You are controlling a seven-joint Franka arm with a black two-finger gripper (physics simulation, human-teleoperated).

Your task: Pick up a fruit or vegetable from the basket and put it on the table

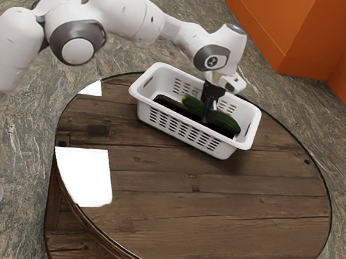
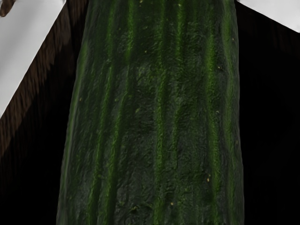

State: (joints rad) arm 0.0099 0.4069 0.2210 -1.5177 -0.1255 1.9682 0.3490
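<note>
Black gripper [image 1: 209, 112] down inside the white basket [image 1: 226, 151], at the cucumber; can't tell if it's open or pinching. Cucumber [image 1: 192, 105] within basket walls, lengthwise; mid-part hidden by gripper in exterior view, both ends cut off in wrist view. Basket's inside very dark, hard to make out. Round wooden table [image 1: 245, 204] under basket.

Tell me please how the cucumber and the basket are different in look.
The cucumber is dark green with lighter stripes, while the basket is white. The cucumber is rounded, with unbroken skin; the basket is open-topped, with slots through its walls. Both are longer than they are wide.
</note>
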